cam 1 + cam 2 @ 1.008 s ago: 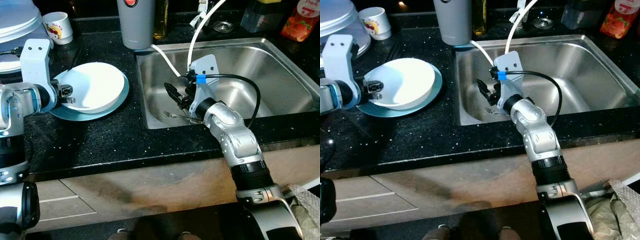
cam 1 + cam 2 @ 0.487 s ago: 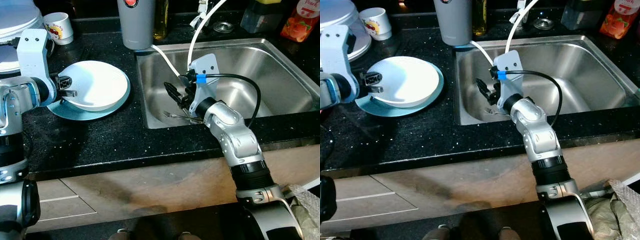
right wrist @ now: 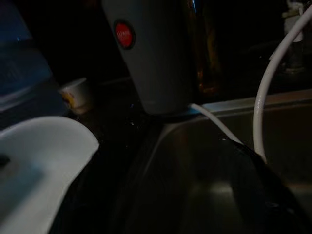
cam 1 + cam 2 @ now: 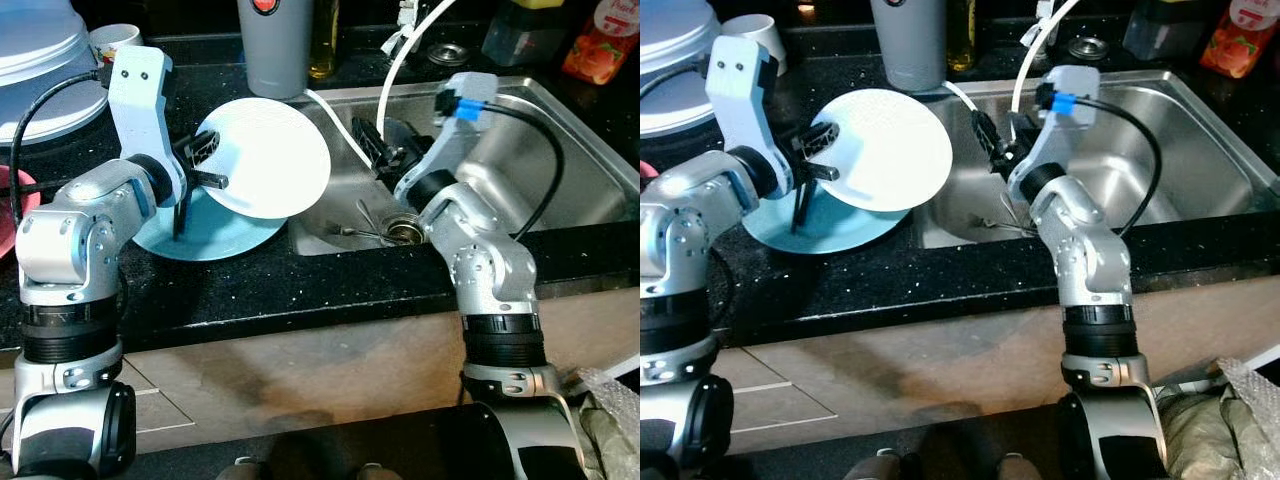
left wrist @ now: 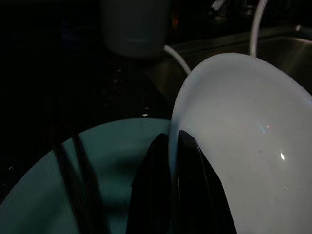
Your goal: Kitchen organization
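Left gripper [image 4: 205,165] clamped on tilted white bowl [image 4: 265,158], right gripper's [image 4: 380,150] state unclear.

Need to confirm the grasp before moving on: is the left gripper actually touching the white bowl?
Touching. The left wrist view shows the left gripper with its fingers closed on the white bowl's rim, one on each side.

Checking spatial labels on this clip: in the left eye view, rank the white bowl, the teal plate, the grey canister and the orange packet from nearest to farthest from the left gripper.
1. white bowl: pinched at its rim by the left gripper.
2. teal plate: on the counter just beneath.
3. grey canister: behind, by the sink's corner.
4. orange packet: far right, beyond the sink.
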Robot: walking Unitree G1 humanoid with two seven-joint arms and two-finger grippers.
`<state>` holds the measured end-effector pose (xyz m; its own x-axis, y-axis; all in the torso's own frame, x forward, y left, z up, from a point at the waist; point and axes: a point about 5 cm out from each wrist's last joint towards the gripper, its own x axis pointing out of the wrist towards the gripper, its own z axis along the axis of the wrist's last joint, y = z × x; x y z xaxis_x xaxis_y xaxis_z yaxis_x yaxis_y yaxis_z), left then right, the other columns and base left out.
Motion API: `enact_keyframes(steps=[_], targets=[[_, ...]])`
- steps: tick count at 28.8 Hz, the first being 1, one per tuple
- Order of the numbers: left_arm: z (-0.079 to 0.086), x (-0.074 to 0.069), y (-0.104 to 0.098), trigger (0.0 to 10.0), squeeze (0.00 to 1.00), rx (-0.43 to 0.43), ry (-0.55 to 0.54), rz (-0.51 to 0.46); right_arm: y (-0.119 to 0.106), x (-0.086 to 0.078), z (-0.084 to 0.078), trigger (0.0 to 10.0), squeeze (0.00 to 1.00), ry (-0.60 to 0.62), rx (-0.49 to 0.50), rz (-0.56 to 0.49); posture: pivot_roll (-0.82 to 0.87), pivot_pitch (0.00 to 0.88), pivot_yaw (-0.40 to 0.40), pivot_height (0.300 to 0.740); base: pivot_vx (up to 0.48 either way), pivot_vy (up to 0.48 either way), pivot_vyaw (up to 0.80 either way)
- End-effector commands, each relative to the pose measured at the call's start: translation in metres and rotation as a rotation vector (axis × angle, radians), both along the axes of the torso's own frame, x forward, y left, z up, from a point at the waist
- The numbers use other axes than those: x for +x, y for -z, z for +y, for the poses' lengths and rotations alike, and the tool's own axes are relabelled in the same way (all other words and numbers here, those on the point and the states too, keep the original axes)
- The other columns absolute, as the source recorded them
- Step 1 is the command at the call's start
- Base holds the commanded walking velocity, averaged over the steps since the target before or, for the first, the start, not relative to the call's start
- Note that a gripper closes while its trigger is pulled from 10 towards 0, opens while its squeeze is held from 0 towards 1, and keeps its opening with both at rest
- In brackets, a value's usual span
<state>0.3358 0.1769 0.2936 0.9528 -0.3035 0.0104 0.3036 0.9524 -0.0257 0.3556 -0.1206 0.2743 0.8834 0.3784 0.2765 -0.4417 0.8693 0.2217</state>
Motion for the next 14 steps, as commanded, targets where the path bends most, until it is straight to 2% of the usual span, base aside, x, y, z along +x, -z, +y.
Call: enact_keyframes(steps=[1,9,10,14], targets=[[-0.001,-0.002,0.002,0.0,0.0,-0.004,0.005,-0.015,-0.002,-0.004,0.003,10.0,1.0,-0.02,0.025,0.001,0.03,0.11,0.023,0.74,0.0,0.0,0.0],[0.005,-0.001,-0.003,0.0,0.0,0.002,-0.032,-0.06,-0.01,-0.007,0.005,10.0,1.0,-0.035,0.059,-0.005,0.03,0.106,0.024,0.74,0.0,0.0,0.0],[0.01,0.0,-0.01,0.0,0.0,-0.025,-0.043,-0.098,-0.014,-0.008,0.006,10.0,1.0,-0.054,0.085,0.0,0.03,0.104,0.021,0.74,0.0,0.0,0.0],[0.01,-0.001,-0.012,0.0,0.0,-0.043,-0.013,-0.123,-0.018,-0.011,0.012,10.0,1.0,-0.128,0.129,0.017,0.03,0.106,0.021,0.74,0.0,0.0,0.0]])
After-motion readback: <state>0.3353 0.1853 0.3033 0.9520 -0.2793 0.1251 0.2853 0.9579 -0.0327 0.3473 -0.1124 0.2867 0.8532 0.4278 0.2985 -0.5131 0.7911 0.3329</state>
